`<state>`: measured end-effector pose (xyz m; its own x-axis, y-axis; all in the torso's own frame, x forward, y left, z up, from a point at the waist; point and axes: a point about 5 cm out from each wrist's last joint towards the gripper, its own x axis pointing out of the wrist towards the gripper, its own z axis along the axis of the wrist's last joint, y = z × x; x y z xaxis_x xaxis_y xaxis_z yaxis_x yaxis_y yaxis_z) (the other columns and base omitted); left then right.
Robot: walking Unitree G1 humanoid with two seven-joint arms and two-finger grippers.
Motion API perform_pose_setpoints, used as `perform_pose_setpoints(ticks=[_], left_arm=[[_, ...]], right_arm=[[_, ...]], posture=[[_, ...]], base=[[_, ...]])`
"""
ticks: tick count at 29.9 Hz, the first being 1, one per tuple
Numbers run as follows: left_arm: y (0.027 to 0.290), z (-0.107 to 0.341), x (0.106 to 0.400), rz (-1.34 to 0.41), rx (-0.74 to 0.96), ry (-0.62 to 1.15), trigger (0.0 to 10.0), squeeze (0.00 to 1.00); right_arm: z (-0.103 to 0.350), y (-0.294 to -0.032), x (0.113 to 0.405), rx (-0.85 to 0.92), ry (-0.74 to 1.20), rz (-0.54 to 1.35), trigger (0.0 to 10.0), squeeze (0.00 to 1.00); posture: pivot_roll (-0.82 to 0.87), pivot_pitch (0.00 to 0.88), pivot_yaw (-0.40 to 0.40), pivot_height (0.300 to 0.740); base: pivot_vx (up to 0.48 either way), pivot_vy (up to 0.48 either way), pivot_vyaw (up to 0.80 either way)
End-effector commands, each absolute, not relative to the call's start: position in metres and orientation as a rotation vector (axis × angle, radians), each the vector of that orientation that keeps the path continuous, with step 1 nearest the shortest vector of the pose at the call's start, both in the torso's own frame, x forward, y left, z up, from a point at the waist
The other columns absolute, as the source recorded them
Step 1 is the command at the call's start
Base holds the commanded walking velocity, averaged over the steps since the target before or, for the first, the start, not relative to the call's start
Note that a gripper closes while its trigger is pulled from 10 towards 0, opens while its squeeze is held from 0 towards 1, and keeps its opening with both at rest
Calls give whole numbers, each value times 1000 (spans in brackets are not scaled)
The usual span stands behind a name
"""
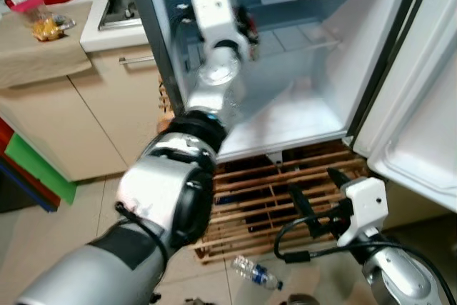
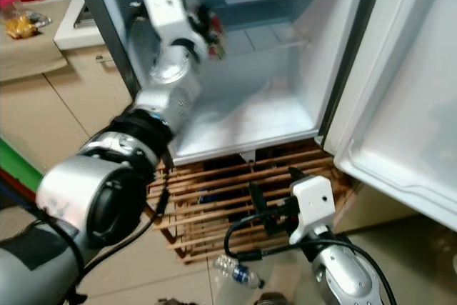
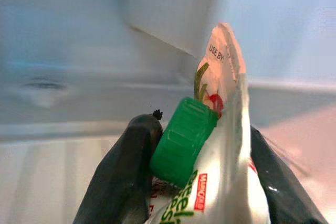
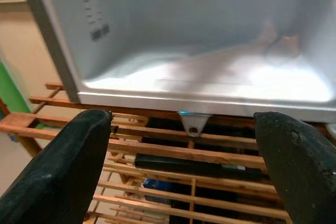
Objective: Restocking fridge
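Open fridge point(image 1: 300, 116) above wooden pallet point(image 1: 285, 191), water bottle point(image 1: 255, 273) on floor

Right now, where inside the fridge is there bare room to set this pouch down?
The fridge floor is bare from the front lip back to the rear wall, beside the left gripper holding the green-capped pouch. The shelf behind it also looks bare. Crowded spots: the wooden pallet below, where the open right gripper hovers, and the floor with a water bottle.
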<state>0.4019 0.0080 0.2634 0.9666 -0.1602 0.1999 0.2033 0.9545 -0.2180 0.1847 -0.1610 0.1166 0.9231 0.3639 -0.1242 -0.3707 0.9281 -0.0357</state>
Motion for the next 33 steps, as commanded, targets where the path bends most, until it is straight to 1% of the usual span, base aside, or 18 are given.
perform_pose_setpoints(ticks=[1,2,4,6,14,19,24,26,27,28,30,31,32,33], left_arm=[[-6,263,396,-227,-221,-199,10000,0],[-10,260,393,-239,-196,-204,10000,0],[-11,255,393,-223,-165,-194,10000,0],[-3,258,397,-167,-128,-206,10000,0],[11,269,403,-111,-103,-223,10000,0],[20,280,407,-86,-105,-241,10000,0],[27,286,410,-60,-105,-254,10000,0],[38,290,413,-26,-105,-259,10000,0],[38,290,413,-26,-105,-259,10000,0],[50,292,416,18,-93,-265,10000,0],[54,293,417,34,-89,-266,10000,0],[64,294,419,71,-84,-263,10000,0],[64,294,419,71,-84,-263,10000,0],[77,295,421,120,-89,-264,10000,0]], right_arm=[[119,-159,183,-54,119,382,10000,0],[118,-159,182,-53,124,383,10000,0],[117,-158,180,-52,136,390,10000,0],[117,-157,178,-52,144,396,10000,0],[118,-157,171,-51,159,391,10000,0],[119,-156,160,-44,178,376,10000,0],[119,-155,154,-41,187,367,10000,0],[120,-154,151,-37,193,359,10000,0],[120,-154,151,-37,193,359,10000,0],[120,-154,149,-33,196,354,10000,0],[120,-154,148,-32,198,352,10000,0],[120,-152,147,-29,201,352,10000,0],[120,-152,147,-29,201,352,10000,0],[121,-151,145,-27,205,354,10000,0]], posture=[[-321,113,118,740],[-319,117,115,740],[-318,126,110,740],[-320,135,106,740],[-343,153,112,740],[-371,182,127,740],[-378,193,132,740],[-382,201,140,740],[-382,201,140,740],[-381,205,140,740],[-381,206,140,740],[-381,210,140,740],[-381,210,140,740],[-386,217,137,740]], base=[[0,0,0],[0,0,0],[0,0,0],[0,0,0],[0,0,0],[0,0,0],[0,0,0],[0,0,0],[0,0,0],[0,0,0],[0,0,0],[0,0,0],[0,0,0],[0,0,0]])
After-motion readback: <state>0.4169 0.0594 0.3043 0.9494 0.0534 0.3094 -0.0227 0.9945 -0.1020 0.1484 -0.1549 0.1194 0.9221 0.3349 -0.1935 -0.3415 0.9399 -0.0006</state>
